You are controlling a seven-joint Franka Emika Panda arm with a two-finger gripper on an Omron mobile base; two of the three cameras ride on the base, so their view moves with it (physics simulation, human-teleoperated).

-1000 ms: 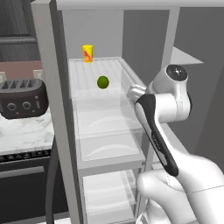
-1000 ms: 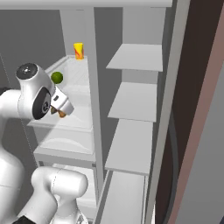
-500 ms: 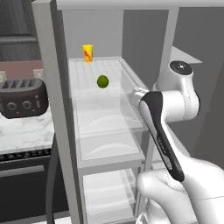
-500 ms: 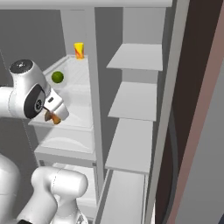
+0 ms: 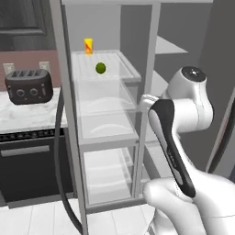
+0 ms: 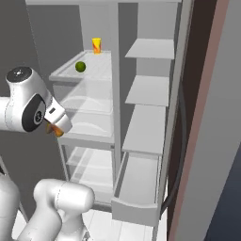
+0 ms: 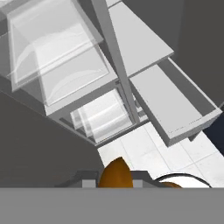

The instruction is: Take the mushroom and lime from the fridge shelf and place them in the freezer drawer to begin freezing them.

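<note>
My gripper [image 6: 57, 127] is shut on the mushroom [image 6: 58, 132], whose tan-orange stem pokes out below the hand, in front of the clear bins and well below the fridge shelf [image 6: 99, 66]. In the hand view the mushroom [image 7: 116, 173] sits between the fingertips at the bottom, its brown-orange body filling the gap. The lime [image 5: 100, 68] [image 6: 80, 67], a small dark green ball, rests on the ridged fridge shelf [image 5: 118, 62]. The freezer drawer [image 6: 135, 208] [image 7: 174, 106], a pale grey box, stands pulled out low on the right side, with nothing inside.
A yellow cup [image 5: 88, 46] [image 6: 96, 45] with a red mark stands at the back of the shelf. Translucent bins [image 5: 106, 112] stack under it. Narrow grey shelves [image 6: 149, 89] rise above the drawer. A dark toaster [image 5: 28, 87] sits on the marble counter to the left.
The hand has drawn back from the shelf and dropped lower with the mushroom in it, now hanging before the bins. The lime and cup have not moved.
</note>
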